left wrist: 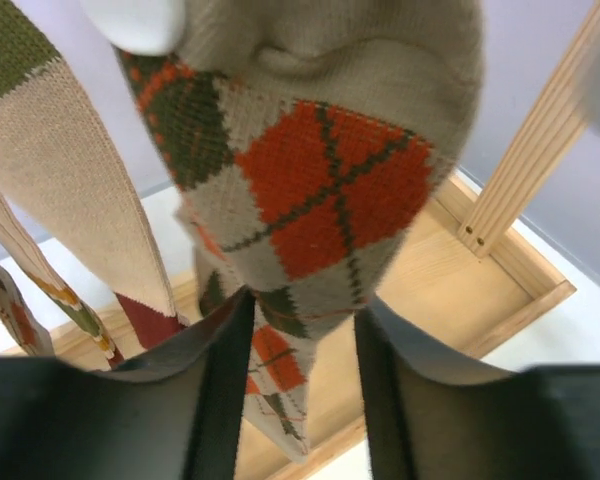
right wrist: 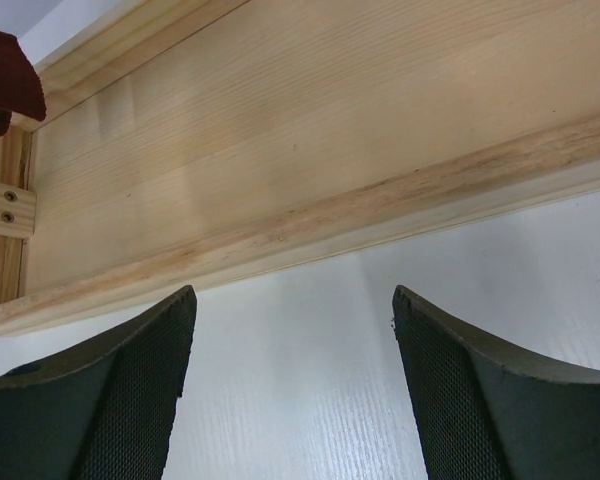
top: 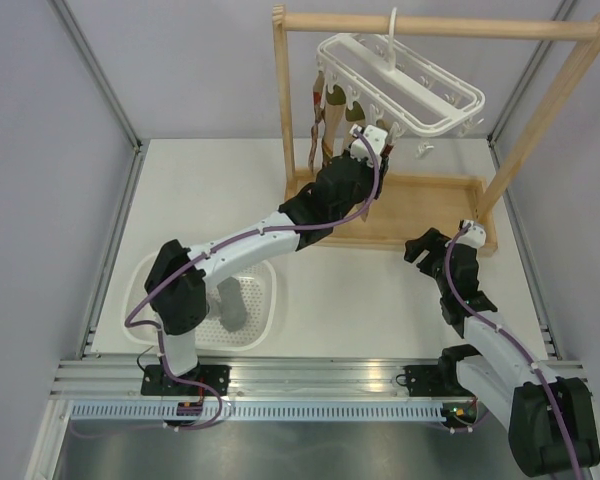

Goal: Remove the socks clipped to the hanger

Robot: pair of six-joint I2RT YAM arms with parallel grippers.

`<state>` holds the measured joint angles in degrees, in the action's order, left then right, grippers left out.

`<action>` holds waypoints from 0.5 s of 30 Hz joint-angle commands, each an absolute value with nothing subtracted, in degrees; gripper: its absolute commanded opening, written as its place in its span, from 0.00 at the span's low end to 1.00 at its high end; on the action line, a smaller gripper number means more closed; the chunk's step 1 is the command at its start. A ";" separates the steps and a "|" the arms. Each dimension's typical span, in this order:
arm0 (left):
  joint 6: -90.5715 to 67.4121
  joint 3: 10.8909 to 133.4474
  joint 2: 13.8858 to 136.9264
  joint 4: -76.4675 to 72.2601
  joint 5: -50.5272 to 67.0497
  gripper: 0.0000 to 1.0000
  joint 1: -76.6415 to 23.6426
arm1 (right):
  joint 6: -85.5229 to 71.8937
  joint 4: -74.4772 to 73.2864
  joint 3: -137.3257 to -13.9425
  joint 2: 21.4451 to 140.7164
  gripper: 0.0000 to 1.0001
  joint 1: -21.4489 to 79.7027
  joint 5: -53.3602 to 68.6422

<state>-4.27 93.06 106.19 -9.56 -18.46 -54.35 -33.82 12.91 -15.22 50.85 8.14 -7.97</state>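
Observation:
The white hanger (top: 405,75) hangs tilted by its hook from the wooden rail. Several patterned socks (top: 325,115) dangle from clips at its left end. My left gripper (top: 372,137) is raised to the hanger's near row of clips. In the left wrist view its jaws (left wrist: 302,300) are open around an orange, olive and cream argyle sock (left wrist: 320,190) that hangs from a white clip (left wrist: 135,20); the fingertips are at the fabric's edges, one on each side. My right gripper (top: 470,226) is open and empty (right wrist: 292,292) over the white table by the tray's front edge.
The wooden rack's rail (top: 440,25) and tray (top: 420,200) stand at the back; the tray also shows in the right wrist view (right wrist: 310,130). A white perforated basket (top: 145,300) at the front left holds a grey sock (top: 235,312). More socks (left wrist: 70,190) hang left of the argyle one.

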 commanded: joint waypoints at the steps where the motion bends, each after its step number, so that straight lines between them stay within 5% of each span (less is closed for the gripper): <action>1: -1.23 94.57 106.26 -13.88 -20.21 0.40 -53.79 | -33.31 15.56 -14.68 50.71 0.83 7.56 -6.59; 6: -0.79 94.39 106.26 -14.24 -20.48 0.03 -53.61 | -33.31 15.64 -14.50 50.89 0.83 7.12 -5.89; 15: -0.70 89.65 101.43 -14.50 -19.51 0.02 -53.61 | -32.35 14.86 -14.85 49.92 0.82 7.03 -4.92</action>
<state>-2.48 91.24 105.58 -12.34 -19.44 -53.71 -33.43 13.17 -14.63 50.74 7.27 -5.80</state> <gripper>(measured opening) 0.034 0.822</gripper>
